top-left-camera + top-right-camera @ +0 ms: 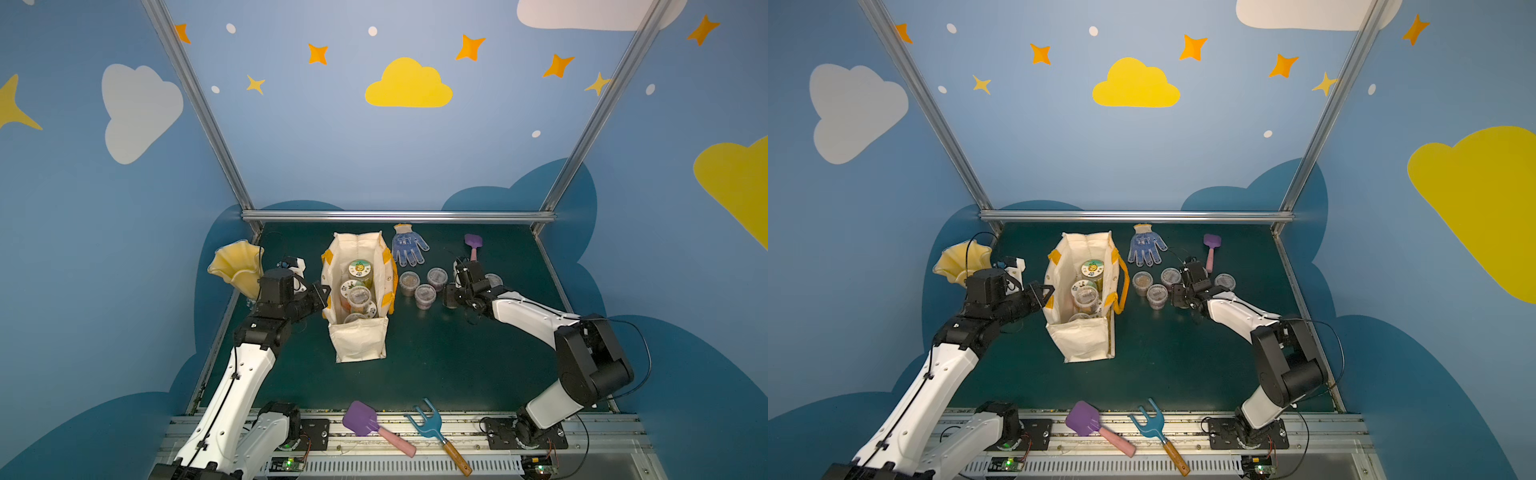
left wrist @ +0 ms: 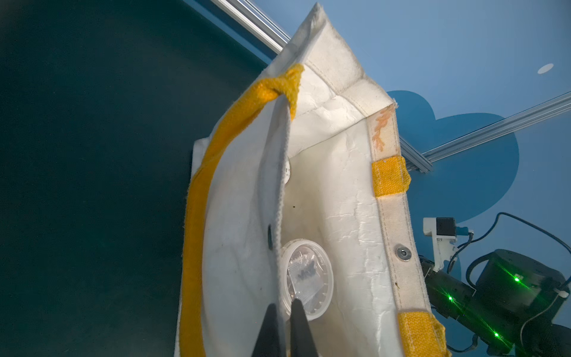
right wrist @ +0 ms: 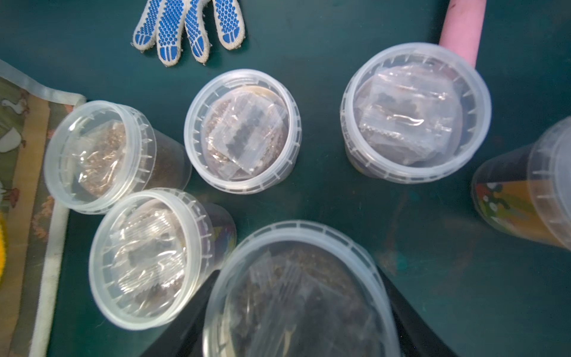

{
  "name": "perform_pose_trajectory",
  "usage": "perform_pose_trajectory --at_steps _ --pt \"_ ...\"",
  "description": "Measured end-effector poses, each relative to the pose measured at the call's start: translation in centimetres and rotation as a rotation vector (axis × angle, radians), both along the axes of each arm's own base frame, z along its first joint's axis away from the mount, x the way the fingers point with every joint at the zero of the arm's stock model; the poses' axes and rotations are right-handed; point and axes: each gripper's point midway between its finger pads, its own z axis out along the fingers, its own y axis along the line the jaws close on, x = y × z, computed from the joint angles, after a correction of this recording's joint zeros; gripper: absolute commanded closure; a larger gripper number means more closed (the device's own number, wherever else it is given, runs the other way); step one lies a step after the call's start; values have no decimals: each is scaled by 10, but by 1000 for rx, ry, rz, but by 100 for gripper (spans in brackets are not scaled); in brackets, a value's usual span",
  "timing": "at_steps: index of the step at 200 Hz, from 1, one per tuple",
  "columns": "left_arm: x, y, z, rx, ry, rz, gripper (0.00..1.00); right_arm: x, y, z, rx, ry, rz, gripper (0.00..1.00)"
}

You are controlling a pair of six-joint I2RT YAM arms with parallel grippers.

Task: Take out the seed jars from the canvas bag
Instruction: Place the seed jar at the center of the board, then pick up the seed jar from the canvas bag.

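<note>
Right wrist view: right gripper point(image 3: 299, 278) has its fingers spread wide around a held cup point(image 3: 301, 296), one finger against each side. Reads as a grip. Can't tell if the base is down on the mat point(image 3: 340, 204). Five more seed jars point(image 3: 242, 131) stand on the mat near it.

Left wrist view: left gripper point(image 2: 285, 321) is pinched shut on the top hem of the canvas bag point(image 2: 340, 185), holding the mouth open.

In both top views the bag stands upright at 9 o'clock of mat centre, with the set-out cups at its 3 o'clock. More jars are inside, including a pictured-lid jar point(image 1: 360, 269) toward the 12 o'clock end.

Handling, my guess:
- **Cups:** light, thin-walled and smooth. Squeeze too hard and they'll flex or pop the lid. Take them from above, across the body just under the lid lip.
- **Pictured-lid jars:** look wider and heavier, so they need near-full jaw spread.
- **Bag:** soft, and the wall would likely sag without the pinch.
</note>
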Motion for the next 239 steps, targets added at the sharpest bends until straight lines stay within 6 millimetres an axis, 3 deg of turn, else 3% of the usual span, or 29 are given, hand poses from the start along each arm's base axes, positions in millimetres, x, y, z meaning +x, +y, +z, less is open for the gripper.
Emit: perform_pose_trajectory --at_steps 41,119,142,167,194,214,239 --pt "0 0 0 0 0 0 93 3 1 0 22 -9 -22 27" --pt "0 0 0 0 0 0 94 1 -4 -3 7 -7 -45 25" --pt "0 0 0 0 0 0 94 -1 -6 8 11 -20 -46 25" --pt "0 0 0 0 0 0 94 -4 -3 51 64 -101 -20 26" --pt "0 0 0 0 0 0 94 -4 18 129 185 -229 76 26" --pt "0 0 0 0 0 0 93 -8 49 189 271 -311 196 26" --pt "0 0 0 0 -1 0 93 -31 109 245 311 -362 417 26"
